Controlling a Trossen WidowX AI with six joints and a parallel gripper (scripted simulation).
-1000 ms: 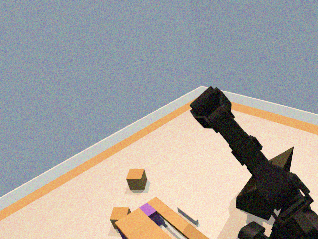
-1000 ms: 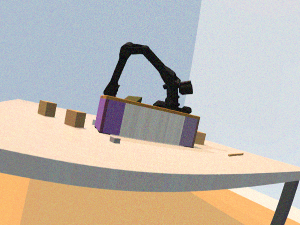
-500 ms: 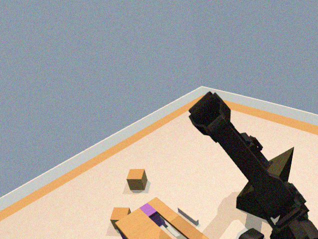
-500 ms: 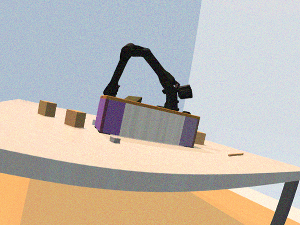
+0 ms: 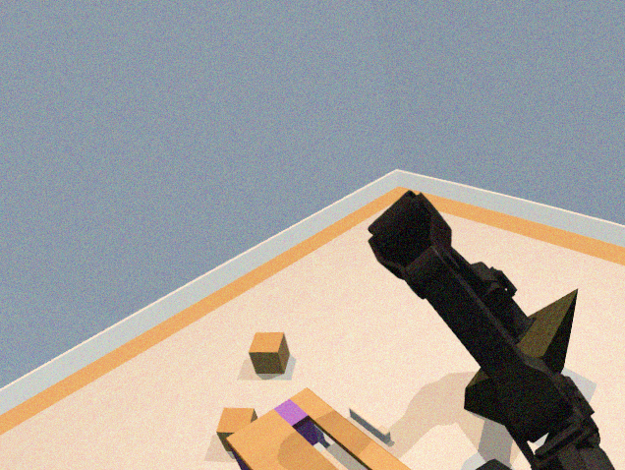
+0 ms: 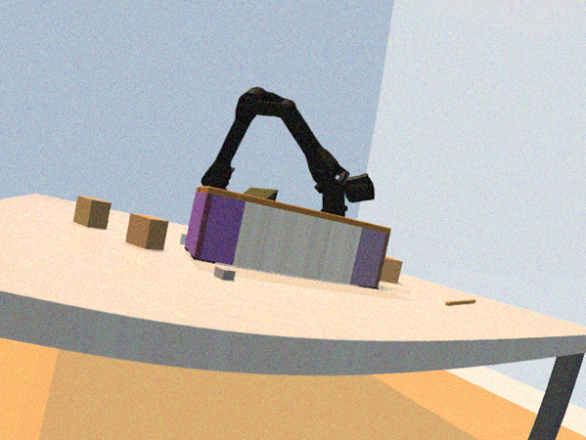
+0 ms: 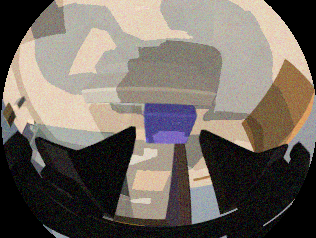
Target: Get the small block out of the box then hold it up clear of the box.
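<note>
The top view is looking steeply down from above the black jointed arm (image 5: pixel 484 313) toward a far corner of the pale table (image 5: pixel 353 303). The low exterior view is facing the long purple-ended box (image 6: pixel 289 237), which both are sharing. The wrist view is peering closely between its dark fingers.

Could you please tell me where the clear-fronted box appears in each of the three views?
Top: the box is at the bottom edge, left of centre, cut off by the frame.
Exterior: the box is mid-picture, with its long side facing us.
Wrist: it cannot be picked out with certainty.
Landmark: the tan cube beside its purple end.
</note>
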